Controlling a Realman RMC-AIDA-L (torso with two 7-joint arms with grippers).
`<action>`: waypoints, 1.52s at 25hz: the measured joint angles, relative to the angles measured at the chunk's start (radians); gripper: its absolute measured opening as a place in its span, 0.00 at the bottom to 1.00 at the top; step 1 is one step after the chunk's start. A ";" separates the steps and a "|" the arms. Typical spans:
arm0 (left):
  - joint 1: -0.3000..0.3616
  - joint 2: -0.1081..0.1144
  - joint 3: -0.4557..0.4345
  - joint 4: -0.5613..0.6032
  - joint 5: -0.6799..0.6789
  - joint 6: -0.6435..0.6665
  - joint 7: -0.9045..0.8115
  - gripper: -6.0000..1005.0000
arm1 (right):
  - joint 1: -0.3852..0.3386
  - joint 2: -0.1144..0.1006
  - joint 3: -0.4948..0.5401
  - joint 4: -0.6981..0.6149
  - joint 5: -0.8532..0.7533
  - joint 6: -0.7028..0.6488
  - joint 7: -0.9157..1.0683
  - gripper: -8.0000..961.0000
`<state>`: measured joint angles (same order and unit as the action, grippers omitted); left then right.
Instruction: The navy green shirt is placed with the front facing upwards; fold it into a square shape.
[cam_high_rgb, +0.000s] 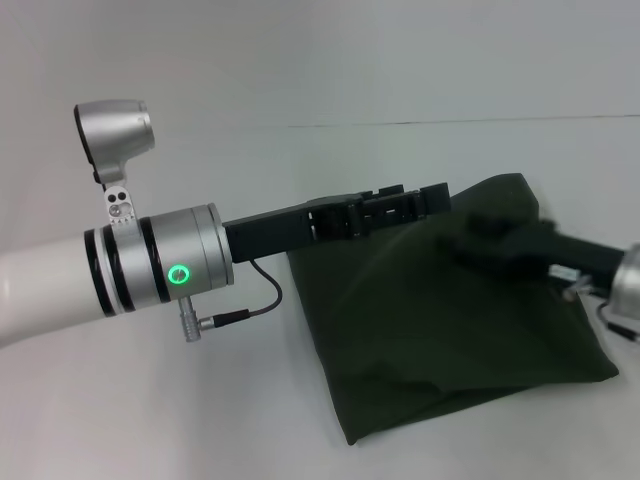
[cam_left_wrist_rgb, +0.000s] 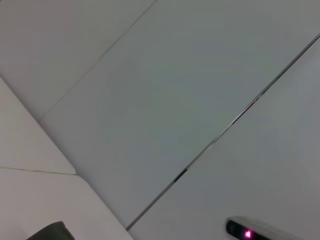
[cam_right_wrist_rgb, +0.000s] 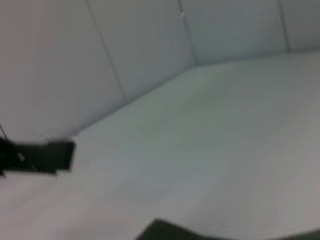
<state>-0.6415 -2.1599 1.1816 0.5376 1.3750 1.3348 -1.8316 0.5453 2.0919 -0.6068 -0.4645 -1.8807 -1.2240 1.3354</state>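
1. Left gripper (cam_high_rgb: 432, 200): raised above the shirt's upper left edge. Its fingers hold no cloth, but whether they are released or clenched cannot be told.
2. Right gripper (cam_high_rgb: 478, 238): blurred, raised over the upper right part of the shirt. The state of its fingers cannot be told.
3. Left arm (cam_high_rgb: 130, 265): reaches in from the left, with a green light on its wrist.
4. Right arm (cam_high_rgb: 600, 268): enters from the right edge.
5. Shirt (cam_high_rgb: 420, 330): dark olive-green, folded into a rough bundle, lying on the white tabletop (cam_high_rgb: 150, 400) right of centre, near the front edge. No lettering shows.
6. Left wrist view: one shirt corner (cam_left_wrist_rgb: 50, 232) appears.
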 joint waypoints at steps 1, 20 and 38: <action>0.000 0.000 0.000 0.000 0.000 0.000 0.000 0.96 | 0.010 0.000 -0.019 0.018 0.000 0.032 0.000 0.79; 0.024 0.007 -0.006 -0.001 0.015 0.000 -0.002 0.96 | 0.006 -0.002 -0.024 0.060 0.031 0.251 0.008 0.78; -0.004 0.048 -0.224 0.010 0.590 -0.023 -0.532 0.96 | -0.147 -0.017 0.102 -0.123 0.192 -0.167 -0.083 0.79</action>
<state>-0.6453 -2.1120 0.9575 0.5473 1.9645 1.3116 -2.3632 0.3987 2.0747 -0.5047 -0.5873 -1.6886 -1.3908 1.2527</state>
